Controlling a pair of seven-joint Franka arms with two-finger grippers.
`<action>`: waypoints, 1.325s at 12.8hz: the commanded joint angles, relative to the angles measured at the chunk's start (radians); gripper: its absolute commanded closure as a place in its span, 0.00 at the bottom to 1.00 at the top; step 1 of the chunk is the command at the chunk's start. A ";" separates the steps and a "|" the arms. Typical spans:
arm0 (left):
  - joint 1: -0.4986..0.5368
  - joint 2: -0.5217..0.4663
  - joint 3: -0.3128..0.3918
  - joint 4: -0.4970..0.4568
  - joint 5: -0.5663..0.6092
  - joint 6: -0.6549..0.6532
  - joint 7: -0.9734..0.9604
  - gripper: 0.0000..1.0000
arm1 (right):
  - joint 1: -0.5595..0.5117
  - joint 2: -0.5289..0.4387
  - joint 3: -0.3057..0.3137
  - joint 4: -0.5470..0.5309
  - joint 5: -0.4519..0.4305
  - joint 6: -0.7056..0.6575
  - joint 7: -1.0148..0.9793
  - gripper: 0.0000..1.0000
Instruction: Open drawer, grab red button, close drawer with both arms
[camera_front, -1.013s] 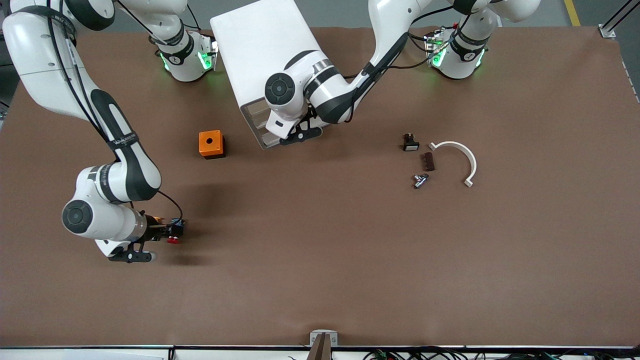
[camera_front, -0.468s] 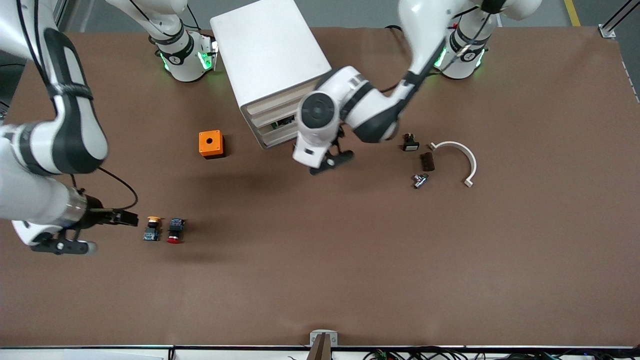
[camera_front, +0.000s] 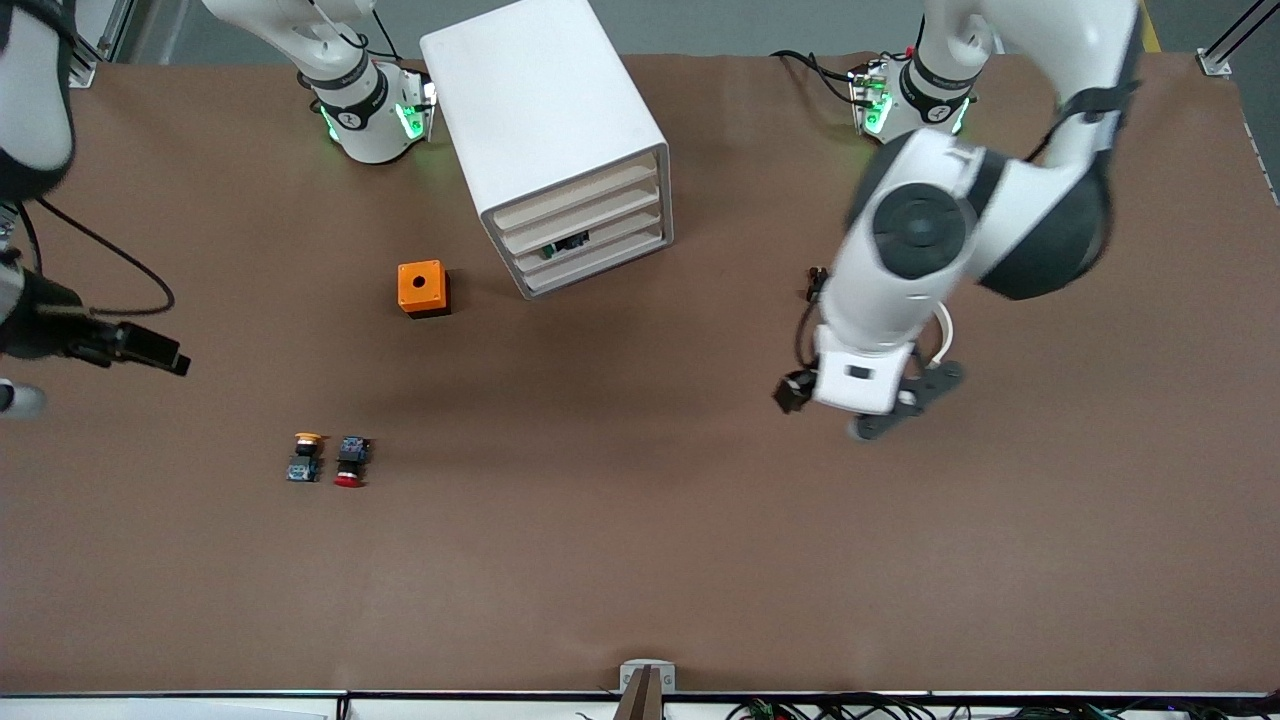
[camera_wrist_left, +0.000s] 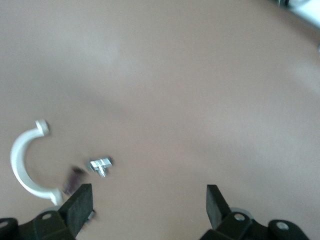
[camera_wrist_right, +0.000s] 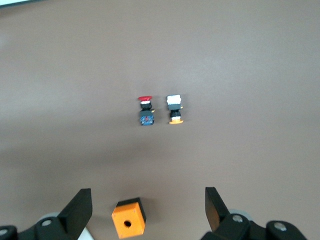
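Nearest the front camera, the button (camera_front: 349, 462) with the red cap lay on the bare table (camera_front: 640, 560) toward the right arm's end, untouched, its cap pointing at the camera. Just beside it, apart by a narrow gap, sat a yellow-orange-capped button (camera_front: 305, 457). Lying free like that, the red one looked already delivered and not waiting to be picked.

The right gripper (camera_wrist_right: 145, 210) hung above the table edge at the right arm's end, farther up than both buttons, its fingers spread wide with nothing between them, which fits an arm clear of its load. The left gripper (camera_wrist_left: 147, 205) was over the table at the left arm's end, equally wide open and empty. Below it the wrist view showed a white curved bracket (camera_wrist_left: 26, 162), a small metal fitting (camera_wrist_left: 100, 164) and a dark piece too blurred to name.

Farther from the camera stood an orange box (camera_front: 423, 288) with a hole in its top. Farthest, between the arm bases, the cabinet (camera_front: 540, 110) showed three slotted fronts flush, so the drawer (camera_front: 588, 241) was probably shut; something dark showed through a slot. The task appeared essentially finished.
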 joint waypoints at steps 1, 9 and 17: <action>0.100 -0.126 -0.014 -0.031 0.019 -0.076 0.164 0.00 | 0.020 -0.113 -0.020 -0.078 0.018 -0.017 0.029 0.00; 0.230 -0.315 0.073 -0.041 -0.003 -0.287 0.689 0.00 | 0.003 -0.151 0.031 -0.133 -0.055 -0.005 0.029 0.00; 0.217 -0.556 0.081 -0.313 -0.095 -0.319 0.772 0.00 | 0.001 -0.154 0.037 -0.133 -0.082 -0.013 0.020 0.00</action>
